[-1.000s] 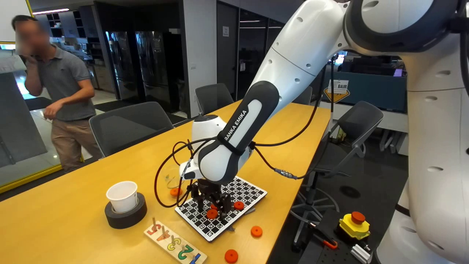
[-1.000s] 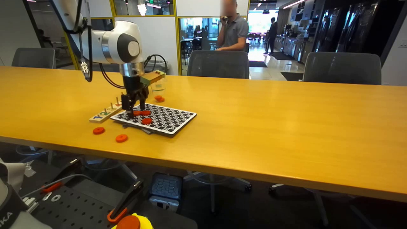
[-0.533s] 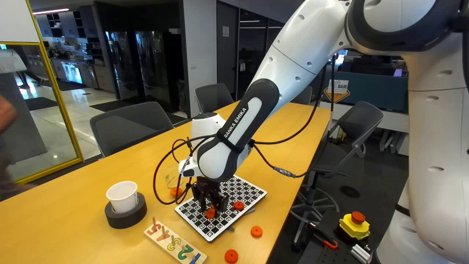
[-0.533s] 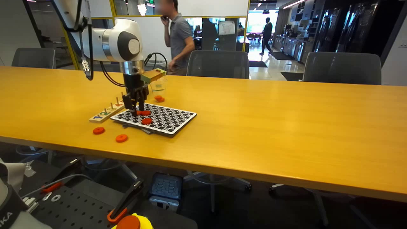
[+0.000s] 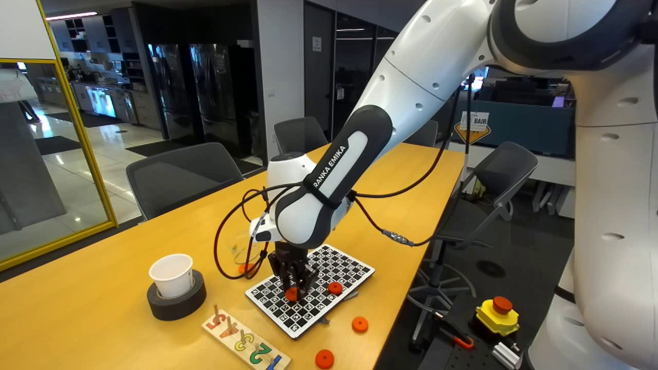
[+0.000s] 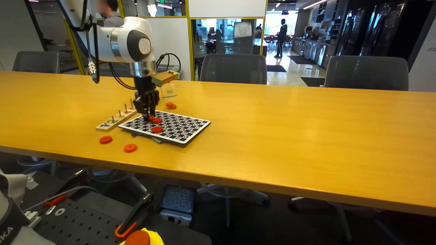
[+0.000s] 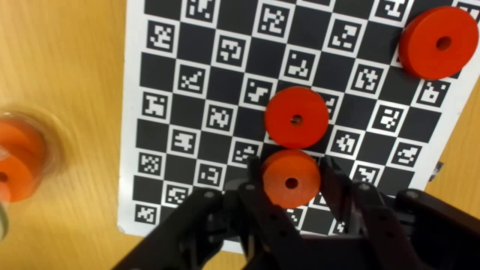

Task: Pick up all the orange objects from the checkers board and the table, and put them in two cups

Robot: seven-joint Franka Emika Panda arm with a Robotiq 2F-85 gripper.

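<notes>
My gripper (image 7: 291,170) is shut on an orange piece (image 7: 291,195), one finger at each side, low over the checkers board (image 7: 129,112). Just ahead of it, in the wrist view, a second orange piece (image 7: 296,117) lies on the board, with another (image 7: 438,44) near the rim. Two orange pieces (image 5: 360,324), (image 5: 324,359) rest on the table (image 6: 289,136). At the left edge of the wrist view, orange pieces (image 7: 17,165) show at the clear glass, whose wall (image 6: 169,91) is seen in an exterior view. The white cup (image 5: 172,275) stands upright in its dark grey base (image 5: 176,310).
A pale strip (image 5: 241,336) with coloured numbers and upright pegs lies between the white cup and the board. Black cables (image 5: 218,246) loop from the arm near the clear glass. A yellow box (image 5: 496,317) with a red button sits off the table.
The jaws have closed around the orange piece, and the arm is still low with that piece between the fingers. A man in the background has walked away to the left.
</notes>
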